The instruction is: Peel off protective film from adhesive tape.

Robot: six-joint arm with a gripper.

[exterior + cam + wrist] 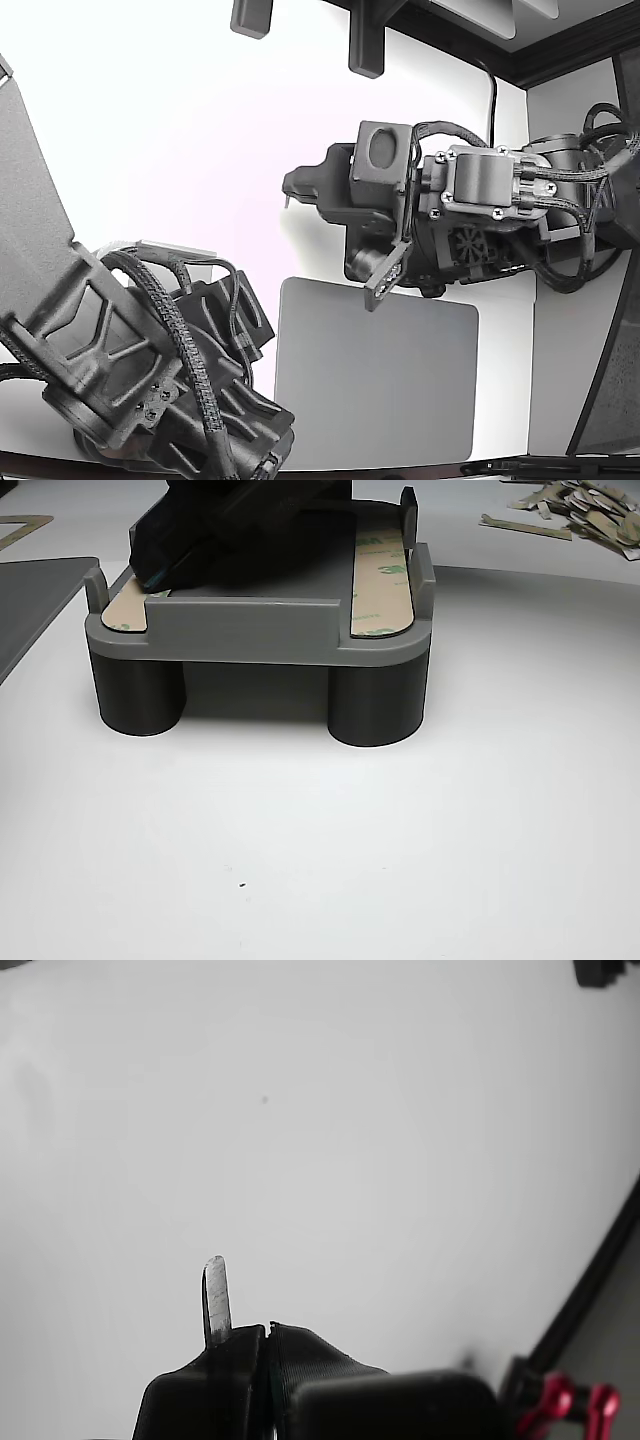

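A grey fixture (250, 630) on round legs carries two tan adhesive tape strips. One strip (380, 575) lies uncovered with printed film on it. The other strip (125, 610) is mostly hidden under a black arm part (240, 530) resting on the fixture. My gripper (268, 1330) is shut, its jaws pressed together with nothing seen between them. A thin pale metallic sliver (216, 1300) sticks out beside one finger. In the exterior view my gripper (290, 192) hangs in the air above the white table, pointing to the exterior view's left, apart from the fixture.
A second arm (150, 370) fills the exterior view's lower left. A grey mat (380, 385) lies on the white table below my arm. A pile of peeled strips (590, 515) lies behind the fixture. A black frame rail (600, 1270) crosses the wrist view's corner.
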